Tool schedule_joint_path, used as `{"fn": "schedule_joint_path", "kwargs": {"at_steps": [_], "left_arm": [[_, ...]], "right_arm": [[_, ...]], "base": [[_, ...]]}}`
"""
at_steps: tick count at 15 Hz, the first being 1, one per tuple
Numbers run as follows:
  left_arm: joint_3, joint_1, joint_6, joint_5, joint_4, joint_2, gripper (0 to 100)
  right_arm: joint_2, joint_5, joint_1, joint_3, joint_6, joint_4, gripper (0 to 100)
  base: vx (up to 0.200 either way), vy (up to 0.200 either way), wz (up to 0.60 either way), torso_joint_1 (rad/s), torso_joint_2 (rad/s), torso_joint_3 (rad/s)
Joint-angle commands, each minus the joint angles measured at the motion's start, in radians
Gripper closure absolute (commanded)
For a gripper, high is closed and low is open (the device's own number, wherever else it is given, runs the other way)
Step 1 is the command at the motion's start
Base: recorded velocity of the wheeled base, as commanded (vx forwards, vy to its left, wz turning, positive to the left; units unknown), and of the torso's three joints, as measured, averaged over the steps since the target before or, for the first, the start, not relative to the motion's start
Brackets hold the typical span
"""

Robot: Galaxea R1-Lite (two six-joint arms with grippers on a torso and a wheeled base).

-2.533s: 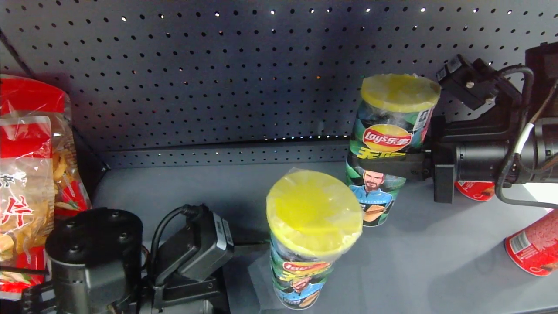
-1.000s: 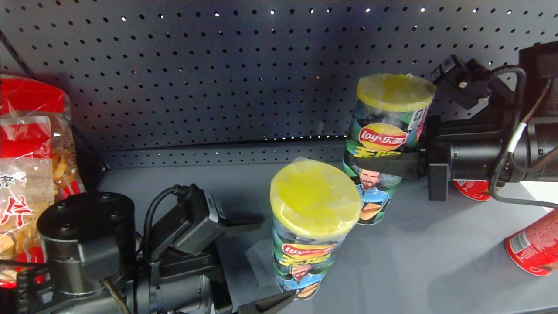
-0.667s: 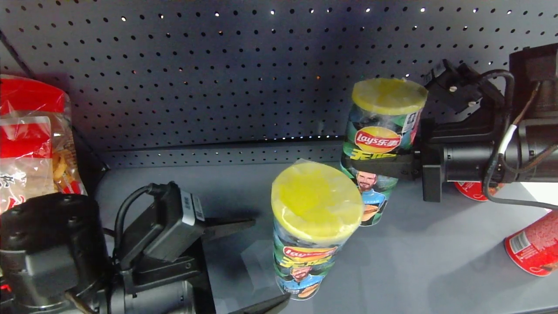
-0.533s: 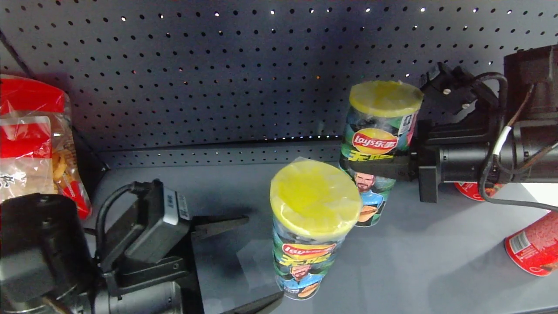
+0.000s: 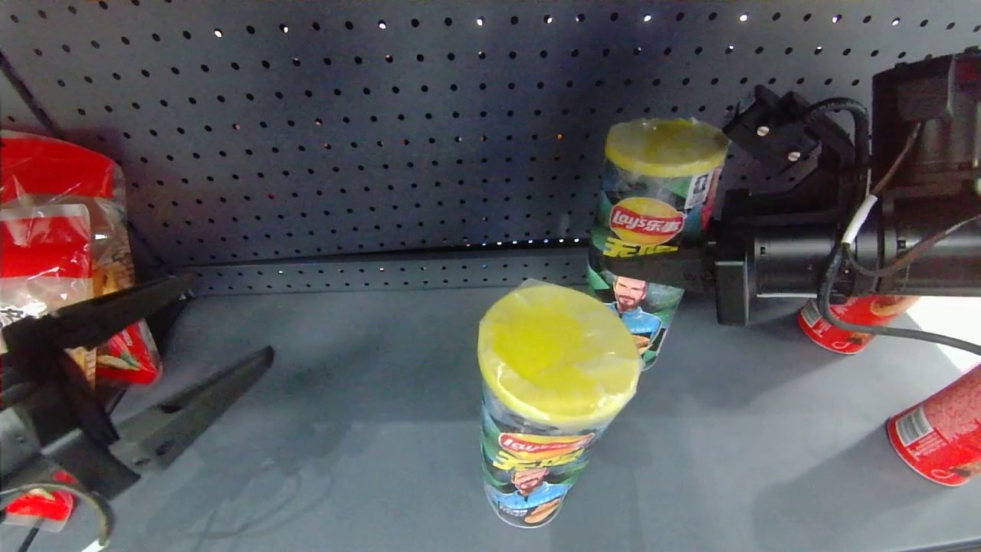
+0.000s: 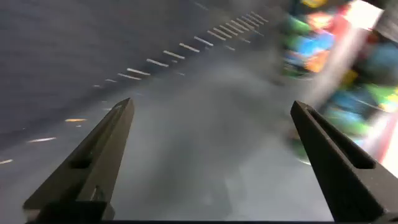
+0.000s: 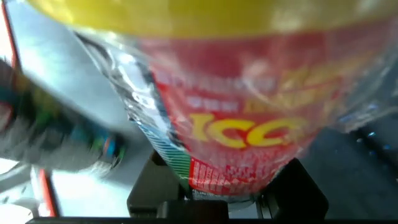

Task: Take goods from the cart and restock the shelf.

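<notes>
Two green chip cans with yellow lids are on the grey shelf (image 5: 368,399). One can (image 5: 556,399) stands free and upright at the middle front. Behind it to the right, near the pegboard, my right gripper (image 5: 651,270) is shut on the other can (image 5: 657,222) around its middle, and that can leans slightly. I cannot tell whether its base touches the shelf. The right wrist view has this held can (image 7: 236,124) pressed between the fingers. My left gripper (image 5: 228,317) is open at the far left, well apart from the front can, its fingers (image 6: 93,162) spread over bare shelf.
Red snack bags (image 5: 54,253) stand at the left end of the shelf, right by the left gripper. Two red cans (image 5: 935,433) (image 5: 851,326) sit at the right, under and beyond the right arm. The pegboard wall (image 5: 383,138) closes the back.
The left arm has drawn back to the left, away from the front can, with its gripper open. The right gripper has carried its can a little left and toward the back wall.
</notes>
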Motion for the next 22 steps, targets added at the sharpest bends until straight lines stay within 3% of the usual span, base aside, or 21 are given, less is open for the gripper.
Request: {"fn": "schedule_joint_path", "kwargs": {"at_steps": [1,2,3,4,7,8,9,11,12,16,21,22], "left_arm": [[0.090,0.205,-0.047,-0.021,0.003,-0.232,0],[0.135,0.258,-0.053,-0.021,0.004,-0.307,0],[0.139,0.260,-0.053,-0.021,0.004,-0.313,0],[0.288,0.306,-0.054,-0.017,0.018,-0.477,0],[0.293,0.314,-0.100,0.091,0.560,-0.893,0],[0.285,0.314,-0.094,0.151,0.665,-0.927,0],[0.290,0.314,-0.099,0.236,0.655,-0.911,0],[0.290,0.314,-0.086,0.272,0.790,-0.914,0],[0.273,0.312,-0.060,0.275,0.837,-0.913,0],[0.276,0.318,-0.085,0.292,0.833,-0.911,0],[0.276,0.315,-0.091,0.298,0.833,-0.908,0],[0.276,0.260,-0.091,0.298,0.833,-0.919,0]], "right_arm": [[0.032,-0.002,0.024,-0.070,0.010,-0.001,100],[0.038,-0.002,0.027,-0.085,0.011,-0.001,100],[0.040,-0.002,0.027,-0.087,0.011,-0.001,100],[0.035,-0.002,0.027,-0.091,0.011,-0.001,100],[0.024,0.001,0.026,-0.091,0.013,-0.002,100],[0.024,0.002,0.026,-0.102,0.013,-0.002,100],[0.024,0.004,0.026,-0.110,0.013,-0.002,100],[0.030,0.004,0.026,-0.133,0.013,-0.002,100],[0.029,0.004,0.026,-0.134,0.013,-0.002,100],[0.040,0.005,0.026,-0.140,0.040,-0.027,100],[0.040,0.004,0.026,-0.151,0.099,-0.071,100],[0.035,0.004,0.023,-0.148,0.100,-0.071,100]], "base": [[0.000,0.000,0.00,0.000,0.00,0.000],[0.000,0.000,0.00,0.000,0.00,0.000],[0.000,0.000,0.00,0.000,0.00,0.000],[0.000,0.000,0.00,0.000,0.00,0.000],[0.000,0.000,0.00,0.000,0.00,0.000],[0.000,0.000,0.00,0.000,0.00,0.000],[0.000,0.000,0.00,0.000,0.00,0.000],[0.000,0.000,0.00,0.000,0.00,0.000],[0.000,0.000,0.00,0.000,0.00,0.000],[0.000,0.000,0.00,0.000,0.00,0.000],[0.000,0.000,0.00,0.000,0.00,0.000],[0.000,0.000,0.00,0.000,0.00,0.000]]}}
